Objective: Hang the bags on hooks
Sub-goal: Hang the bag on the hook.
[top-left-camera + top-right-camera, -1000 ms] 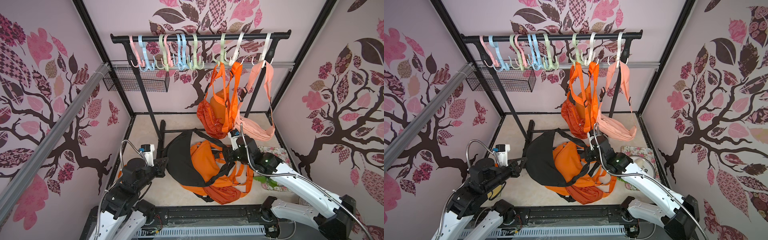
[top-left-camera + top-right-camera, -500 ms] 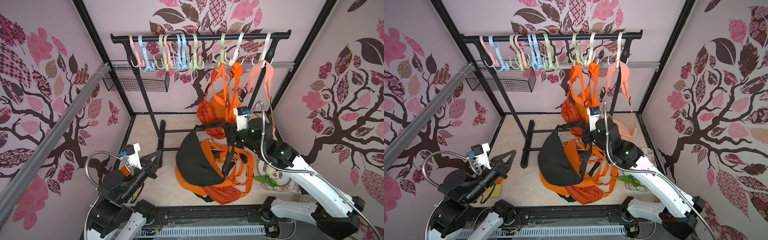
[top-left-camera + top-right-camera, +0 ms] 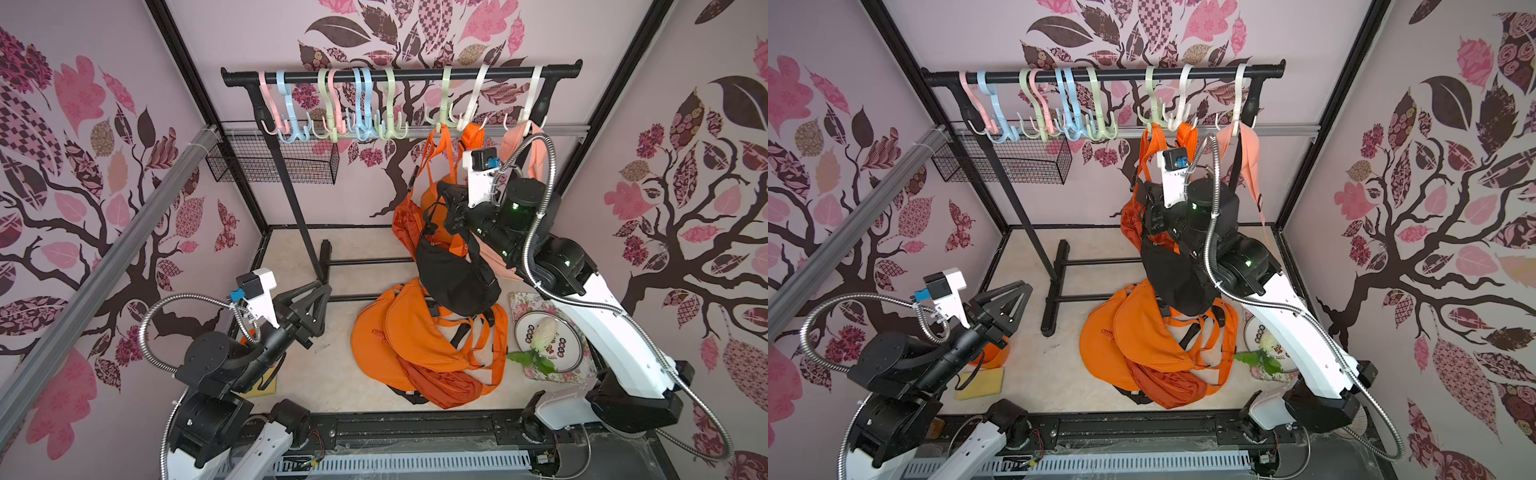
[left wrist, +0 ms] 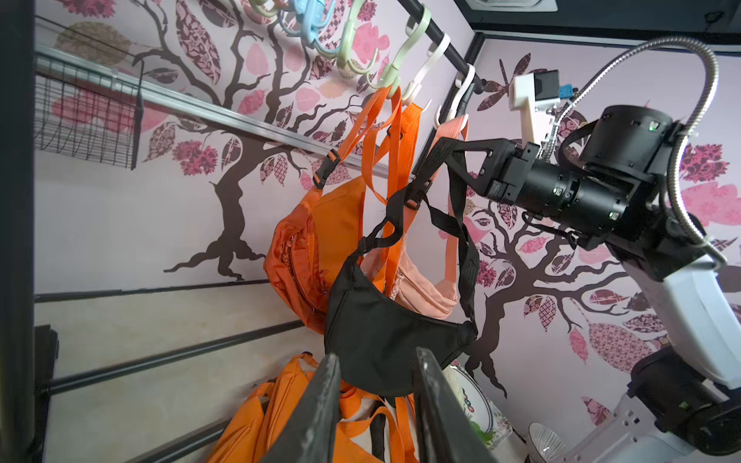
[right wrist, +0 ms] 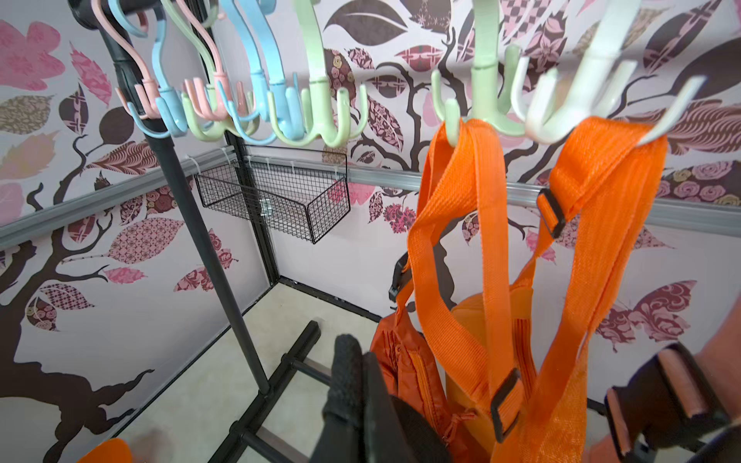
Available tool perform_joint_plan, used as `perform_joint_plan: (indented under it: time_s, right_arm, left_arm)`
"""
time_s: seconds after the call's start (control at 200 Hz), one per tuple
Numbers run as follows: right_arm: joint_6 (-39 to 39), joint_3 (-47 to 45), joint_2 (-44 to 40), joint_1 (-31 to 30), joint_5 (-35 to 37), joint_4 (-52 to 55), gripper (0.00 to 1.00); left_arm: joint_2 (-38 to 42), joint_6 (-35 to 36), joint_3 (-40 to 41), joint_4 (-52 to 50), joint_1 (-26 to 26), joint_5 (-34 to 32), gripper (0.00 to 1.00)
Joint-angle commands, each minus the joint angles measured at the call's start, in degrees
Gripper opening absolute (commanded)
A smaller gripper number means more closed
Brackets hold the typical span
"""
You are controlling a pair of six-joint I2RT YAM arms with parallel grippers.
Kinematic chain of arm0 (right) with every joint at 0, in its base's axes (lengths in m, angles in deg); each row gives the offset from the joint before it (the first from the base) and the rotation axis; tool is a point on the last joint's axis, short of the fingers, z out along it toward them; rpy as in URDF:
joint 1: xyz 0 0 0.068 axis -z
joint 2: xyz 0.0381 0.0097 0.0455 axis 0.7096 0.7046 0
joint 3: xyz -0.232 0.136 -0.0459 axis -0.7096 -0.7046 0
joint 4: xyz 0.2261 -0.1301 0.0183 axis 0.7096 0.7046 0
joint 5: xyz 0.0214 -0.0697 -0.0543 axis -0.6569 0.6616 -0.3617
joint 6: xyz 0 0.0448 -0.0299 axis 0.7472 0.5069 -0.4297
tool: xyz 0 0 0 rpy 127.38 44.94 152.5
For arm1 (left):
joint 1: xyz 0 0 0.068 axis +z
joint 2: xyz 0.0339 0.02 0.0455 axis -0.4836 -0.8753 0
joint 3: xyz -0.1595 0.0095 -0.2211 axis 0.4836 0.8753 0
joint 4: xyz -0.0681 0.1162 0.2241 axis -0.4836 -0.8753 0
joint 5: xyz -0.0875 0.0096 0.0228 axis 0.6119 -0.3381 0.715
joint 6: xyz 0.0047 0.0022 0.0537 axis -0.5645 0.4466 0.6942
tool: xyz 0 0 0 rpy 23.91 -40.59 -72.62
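Top views: beige floor [image 3: 328, 374], tree-patterned pink walls [image 3: 257, 37], black bag [image 3: 453, 282].

Pink walls [image 3: 648, 108] — dark tree-and-leaf decals, beige floor [image 3: 332, 374], black wire basket [image 3: 272, 160] on grey rail [image 3: 552, 130]

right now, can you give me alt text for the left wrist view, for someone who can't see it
The right gripper holds a black bag up by its strap, dangling clear of the floor below the row of hooks. Behind it an orange bag and a peach bag hang from hooks; the left gripper, jaws open, fills the foreground.
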Motion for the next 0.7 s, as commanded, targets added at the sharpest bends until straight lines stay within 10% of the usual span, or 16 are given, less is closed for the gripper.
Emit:
perform_joint_plan:
  time_s: [0.0, 0.29, 0.695]
  right_arm:
    - [-3.15, 7.61, 2.73, -0.21, -1.70, 1.40, 0.00]
    - [-4.03, 17.99, 6.92, -0.23, -4.89, 4.84, 0.00]
    - [-5.23, 19.47, 7.28, -0.26, -11.38, 2.58, 0.00]
  left_arm:
    - [-4.17, 2.16, -2.60, 2.45, 0.23, 6.28, 0.47]
    - [-14.92, 6.88, -8.94, 5.38, -1.52, 11.93, 0.61]
    - [-33.86, 17.55, -22.36, 6.16, -7.03, 0.89, 0.67]
